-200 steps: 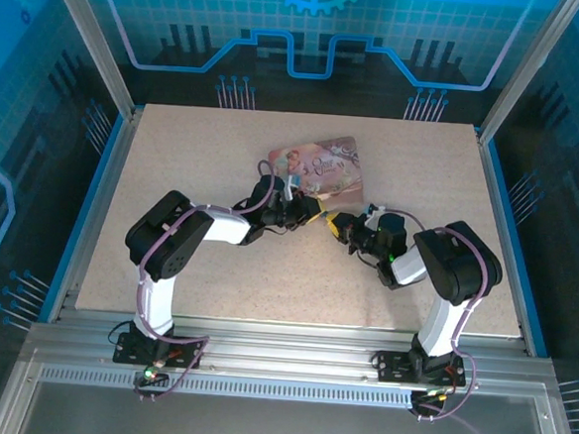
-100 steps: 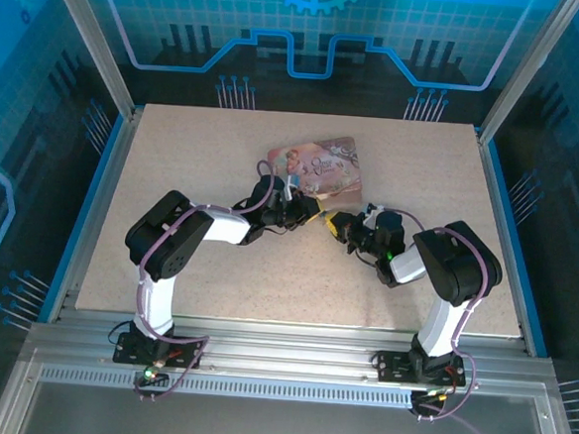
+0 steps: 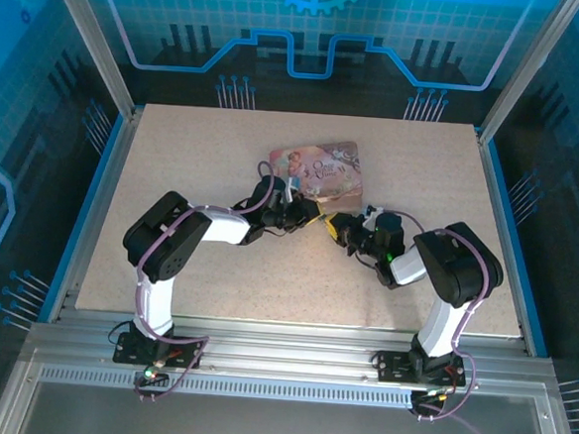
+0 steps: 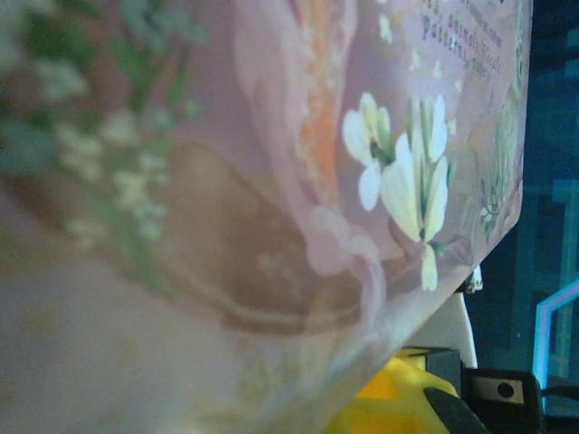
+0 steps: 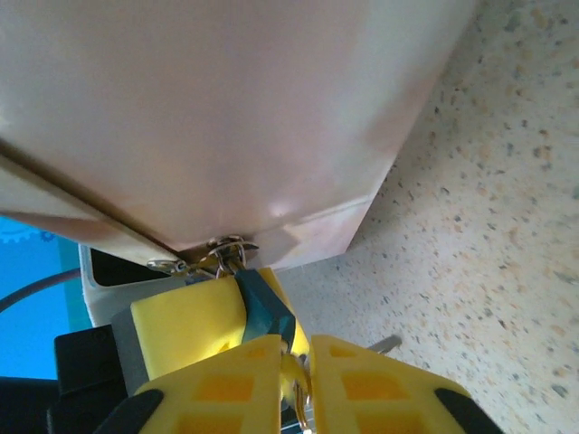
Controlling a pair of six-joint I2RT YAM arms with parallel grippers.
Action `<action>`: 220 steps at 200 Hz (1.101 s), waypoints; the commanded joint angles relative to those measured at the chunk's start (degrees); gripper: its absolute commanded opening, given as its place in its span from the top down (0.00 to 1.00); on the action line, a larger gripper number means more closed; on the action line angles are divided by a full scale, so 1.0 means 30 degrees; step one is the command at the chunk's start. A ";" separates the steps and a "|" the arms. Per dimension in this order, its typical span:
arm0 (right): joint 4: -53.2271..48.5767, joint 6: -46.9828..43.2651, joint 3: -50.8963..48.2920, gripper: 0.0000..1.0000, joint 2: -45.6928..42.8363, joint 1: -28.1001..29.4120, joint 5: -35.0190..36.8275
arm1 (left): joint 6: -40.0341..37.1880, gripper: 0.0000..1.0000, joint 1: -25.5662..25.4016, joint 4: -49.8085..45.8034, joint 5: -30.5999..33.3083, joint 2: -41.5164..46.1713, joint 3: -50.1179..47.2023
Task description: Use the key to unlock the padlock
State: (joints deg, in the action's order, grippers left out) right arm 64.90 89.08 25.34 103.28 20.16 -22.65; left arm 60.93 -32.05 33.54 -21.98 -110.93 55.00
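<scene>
your table point(image 3: 174, 169) carries the pink box point(image 3: 323, 170) a little beyond its middle, lid up. both arms reach in to the box's near edge. your left gripper point(image 3: 304, 216) and right gripper point(image 3: 338, 226) meet there tip to tip, just beside each other.

from the right wrist, the box's plain side wall stands above the speckled tabletop, with a small metal hasp point(image 5: 213, 253) at its lower corner. the padlock point(image 5: 264, 303) sits right under that hasp, its top touching the metal loops. its teal body is pinched between the left gripper's yellow pads point(image 5: 185, 321): a broad pad on one side and a sliver of yellow on the other. so your left fingers are closed on the padlock.

your right fingers point(image 5: 380, 389) come up from below, their tips just under the teal body and close to touching it. they stand narrow, with only a thin slit between them. a small metal bit point(image 5: 301, 411) sits in that slit. you cannot tell what it is, or whether the fingers grip it.
</scene>
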 commanded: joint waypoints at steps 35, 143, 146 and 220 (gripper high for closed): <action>-0.7061 -0.3843 -0.0840 0.74 -0.4495 -0.0671 -0.0426 | -0.0668 1.00 -0.0446 -0.2610 -0.1102 0.1885 0.0461; -2.2211 -1.2610 0.1497 0.73 -1.1999 -0.0708 0.1831 | -0.0921 1.00 -0.1019 -0.6835 0.1943 0.3918 0.0855; -2.2410 -1.2803 0.1599 0.73 -1.2014 -0.0648 0.1926 | -0.0926 1.00 -0.1058 -0.6890 0.1984 0.3966 0.0881; -2.5447 -1.6619 0.3902 0.73 -1.1623 0.2228 0.4537 | -0.0456 1.00 -0.1474 -0.8104 0.3090 0.4882 0.1057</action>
State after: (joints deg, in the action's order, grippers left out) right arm -6.66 44.86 34.54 68.10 24.14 -13.34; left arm 58.59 -36.01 9.50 -13.82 -99.39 55.79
